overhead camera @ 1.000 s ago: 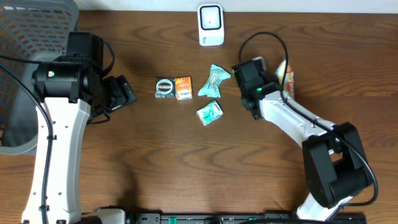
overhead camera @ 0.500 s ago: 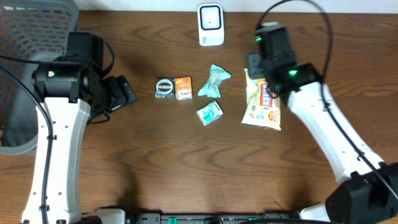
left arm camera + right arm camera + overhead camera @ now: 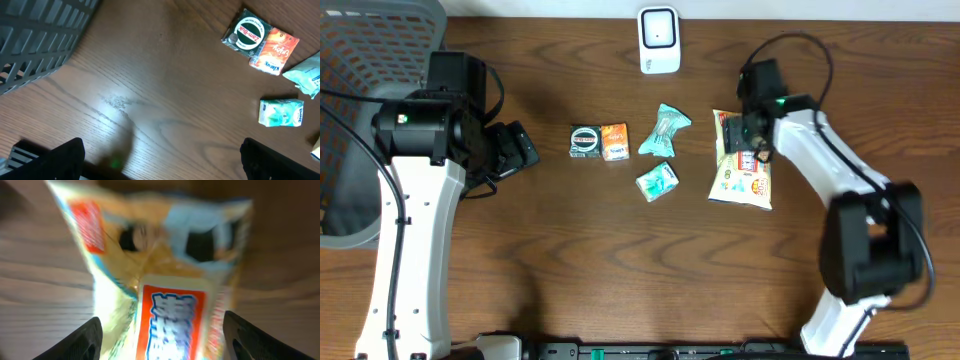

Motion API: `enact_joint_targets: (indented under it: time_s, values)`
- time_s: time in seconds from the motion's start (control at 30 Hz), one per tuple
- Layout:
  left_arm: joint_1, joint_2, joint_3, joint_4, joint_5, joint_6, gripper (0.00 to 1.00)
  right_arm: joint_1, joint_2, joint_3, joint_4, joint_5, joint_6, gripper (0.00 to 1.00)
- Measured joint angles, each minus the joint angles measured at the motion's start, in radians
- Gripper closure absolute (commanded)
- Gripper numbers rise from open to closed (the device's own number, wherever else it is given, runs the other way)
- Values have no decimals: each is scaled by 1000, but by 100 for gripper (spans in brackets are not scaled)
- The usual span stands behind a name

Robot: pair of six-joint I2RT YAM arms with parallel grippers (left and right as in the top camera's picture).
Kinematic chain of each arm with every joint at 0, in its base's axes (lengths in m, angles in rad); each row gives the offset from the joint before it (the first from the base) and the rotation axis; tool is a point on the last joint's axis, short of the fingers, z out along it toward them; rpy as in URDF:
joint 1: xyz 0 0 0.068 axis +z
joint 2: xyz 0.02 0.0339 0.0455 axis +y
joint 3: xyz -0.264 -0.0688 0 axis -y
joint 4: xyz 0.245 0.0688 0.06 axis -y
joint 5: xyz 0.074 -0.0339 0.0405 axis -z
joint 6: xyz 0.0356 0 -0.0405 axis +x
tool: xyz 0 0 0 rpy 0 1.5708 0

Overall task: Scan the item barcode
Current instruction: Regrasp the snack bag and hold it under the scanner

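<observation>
Looking down from overhead, the bag (image 3: 745, 182) lies flat on the table (image 3: 620, 260), right of centre and below-right of the scanner (image 3: 659, 40) at the top edge. The right gripper (image 3: 742, 134) sits over the bag's upper end, and its opening is hidden from here. Left of the bag lie two teal packs (image 3: 665, 130), an orange box (image 3: 615, 141) and a green tin (image 3: 585, 140). The left gripper (image 3: 516, 148) hangs further left, well apart from the bag, beside the basket (image 3: 360, 60) in the upper left corner

In the left wrist view, the left gripper (image 3: 162, 160) stands wide with nothing between its fingers (image 3: 60, 160) at the bottom corners. The tin (image 3: 246, 35), orange box (image 3: 274, 49) and a teal pack (image 3: 281, 111) lie toward the upper right, the basket (image 3: 35, 35) in the upper left

In the right wrist view, the bag (image 3: 170, 280) fills the middle, blurred. The right gripper (image 3: 161, 327) is spread wide, its fingers (image 3: 85, 340) at the bottom either side of the bag; whether they touch it I cannot tell
</observation>
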Motion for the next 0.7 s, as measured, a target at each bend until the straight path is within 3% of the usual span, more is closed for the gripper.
enact_joint_targets:
  time_s: [0.07, 0.1, 0.13, 0.23, 0.53, 0.7]
  values:
    - [0, 0, 0, 0, 0, 0, 2, 0, 51, -3, -6, 3, 5, 44]
    - [0, 0, 0, 0, 0, 0, 2, 0, 69, -2, -3, 14, 10, 62]
    - [0, 0, 0, 0, 0, 0, 2, 0, 71, 0, -3, 19, 14, 74]
    - [0, 0, 0, 0, 0, 0, 2, 0, 71, 7, -5, 29, 23, 99]
    - [0, 0, 0, 0, 0, 0, 2, 0, 61, 50, -16, -7, 32, 99]
    - [0, 0, 0, 0, 0, 0, 2, 24, 61, 174, -6, -25, 32, 99]
